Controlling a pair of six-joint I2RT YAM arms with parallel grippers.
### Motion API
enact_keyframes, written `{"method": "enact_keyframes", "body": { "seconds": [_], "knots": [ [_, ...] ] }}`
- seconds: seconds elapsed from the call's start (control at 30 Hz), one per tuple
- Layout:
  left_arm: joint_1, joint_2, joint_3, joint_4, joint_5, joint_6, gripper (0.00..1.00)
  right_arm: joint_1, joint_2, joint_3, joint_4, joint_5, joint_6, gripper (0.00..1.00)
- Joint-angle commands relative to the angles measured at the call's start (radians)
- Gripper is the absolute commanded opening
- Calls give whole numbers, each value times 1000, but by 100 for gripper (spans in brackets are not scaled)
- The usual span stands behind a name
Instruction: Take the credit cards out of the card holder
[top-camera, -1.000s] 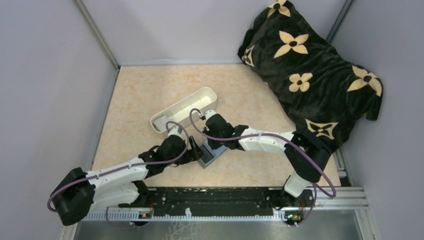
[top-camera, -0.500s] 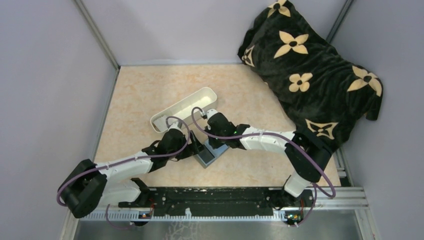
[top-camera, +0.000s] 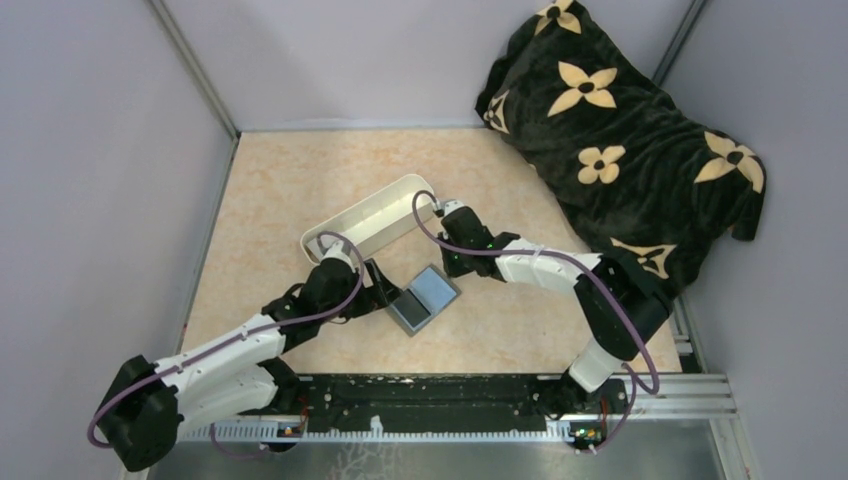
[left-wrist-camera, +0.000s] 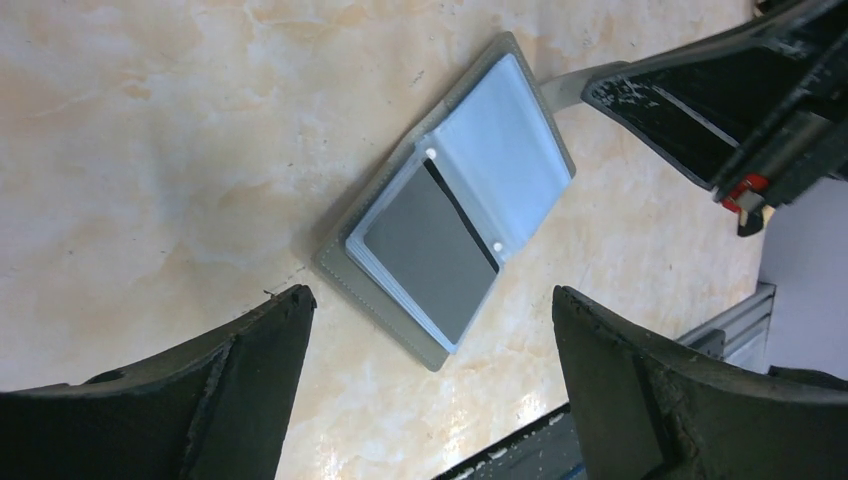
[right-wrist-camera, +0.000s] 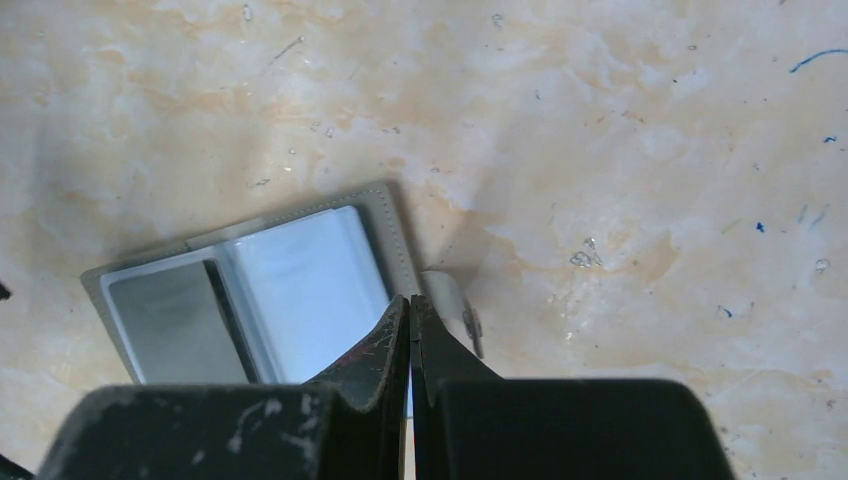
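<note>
The card holder (top-camera: 424, 298) lies open and flat on the desk (top-camera: 280, 200), near the middle of its near half, set at a slant to the desk's edges. Its two clear pockets face up. The half nearer the arm bases holds a dark grey card (left-wrist-camera: 425, 250) with a black stripe along one long edge. The farther half (left-wrist-camera: 500, 160) shows only pale blue. A small pale tab (right-wrist-camera: 448, 300) sticks out from the outer edge of that pale half.

The right fingers (right-wrist-camera: 410, 305) are pressed together with no gap, their tips down at the tab and the edge of the pale half. Whether they touch either one, I cannot tell. From the left wrist view they (left-wrist-camera: 700, 110) show as a dark wedge just past the holder's far corner.

The left fingers (left-wrist-camera: 250, 380) stand wide apart on the holder's other side, and the card-bearing half shows in the gap between them. Seen from above, they (top-camera: 380, 290) sit just beside the holder's left edge and grip nothing.

Behind the left arm, a long white tray (top-camera: 370, 215) lies slantwise on the desk. A black blanket (top-camera: 620, 140) with cream flower shapes is heaped at the far right corner.
</note>
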Motion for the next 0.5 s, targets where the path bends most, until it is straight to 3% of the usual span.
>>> {"method": "enact_keyframes", "body": {
  "seconds": [0.0, 0.27, 0.47],
  "knots": [
    [5, -55, -28, -46, 40, -2, 94, -9, 20, 40, 0, 17, -26, 0],
    [3, 14, -30, 52, 137, -31, 95, -23, 110, -11, 42, 33, -18, 0],
    [2, 23, 26, 65, 198, -34, 95, -23, 85, -78, 59, 29, 3, 0]
  ]
}}
